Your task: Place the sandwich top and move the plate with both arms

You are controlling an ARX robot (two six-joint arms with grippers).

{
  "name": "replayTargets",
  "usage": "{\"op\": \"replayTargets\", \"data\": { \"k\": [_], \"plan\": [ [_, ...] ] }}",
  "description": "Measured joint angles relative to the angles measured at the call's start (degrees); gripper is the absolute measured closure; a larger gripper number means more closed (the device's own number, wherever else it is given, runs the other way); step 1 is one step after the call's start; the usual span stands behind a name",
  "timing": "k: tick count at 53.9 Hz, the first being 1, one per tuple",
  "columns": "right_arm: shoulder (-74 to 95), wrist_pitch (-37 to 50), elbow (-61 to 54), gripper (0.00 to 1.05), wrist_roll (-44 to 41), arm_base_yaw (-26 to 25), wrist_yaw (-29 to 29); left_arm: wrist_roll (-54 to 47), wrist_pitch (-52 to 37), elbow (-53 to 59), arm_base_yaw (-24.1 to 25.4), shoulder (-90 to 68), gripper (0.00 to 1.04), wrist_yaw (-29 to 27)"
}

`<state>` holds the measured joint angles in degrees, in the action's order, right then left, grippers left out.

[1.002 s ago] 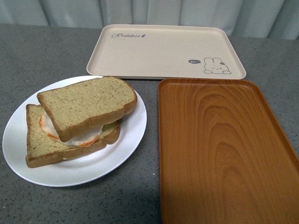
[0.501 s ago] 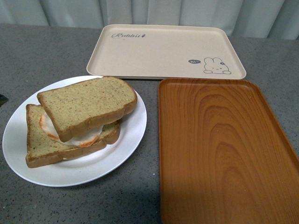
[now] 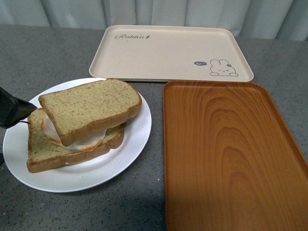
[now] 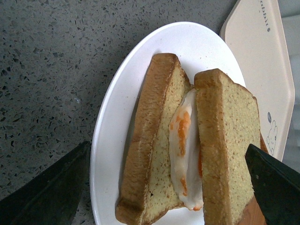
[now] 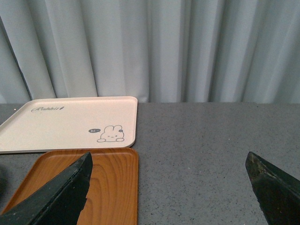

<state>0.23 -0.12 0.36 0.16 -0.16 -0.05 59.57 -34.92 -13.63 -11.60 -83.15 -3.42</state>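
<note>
Sandwich top (image 3: 90,108) on plate (image 3: 130,149); wrist view shows left end effector (image 4: 167,146) spread.

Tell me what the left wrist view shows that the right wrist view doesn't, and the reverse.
Left wrist only: the plate, with the sandwich top over the egg and lower slice, framed by the open left gripper. Right wrist only: the curtain and the orange tray in clear view, and the open right gripper. Both: the beige tray and the grey table.
</note>
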Motion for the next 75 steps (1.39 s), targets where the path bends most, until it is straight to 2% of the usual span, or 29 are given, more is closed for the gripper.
{"op": "replayTargets", "data": {
  "k": [9,41,56,58,67,75],
  "plan": [
    [0.0,0.0,0.0,0.09,0.0,0.0,0.0,0.4,-1.7,0.0,-0.1,-2.0,0.06,0.0],
    [0.0,0.0,0.0,0.09,0.0,0.0,0.0,4.8,-5.2,-1.0,-5.3,-8.8,0.06,-0.4],
    [0.0,0.0,0.0,0.09,0.0,0.0,0.0,5.6,-5.3,-1.3,-5.6,-9.0,0.07,-0.5],
    [0.0,0.0,0.0,0.09,0.0,0.0,0.0,5.7,-5.3,-1.3,-5.6,-9.0,0.11,-0.7],
    [0.0,0.0,0.0,0.09,0.0,0.0,0.0,6.4,-5.2,-1.3,-5.5,-9.2,0.44,-1.1],
    [0.0,0.0,0.0,0.09,0.0,0.0,0.0,6.7,-5.2,-1.3,-5.3,-9.6,0.64,-1.1]
  ]
}}
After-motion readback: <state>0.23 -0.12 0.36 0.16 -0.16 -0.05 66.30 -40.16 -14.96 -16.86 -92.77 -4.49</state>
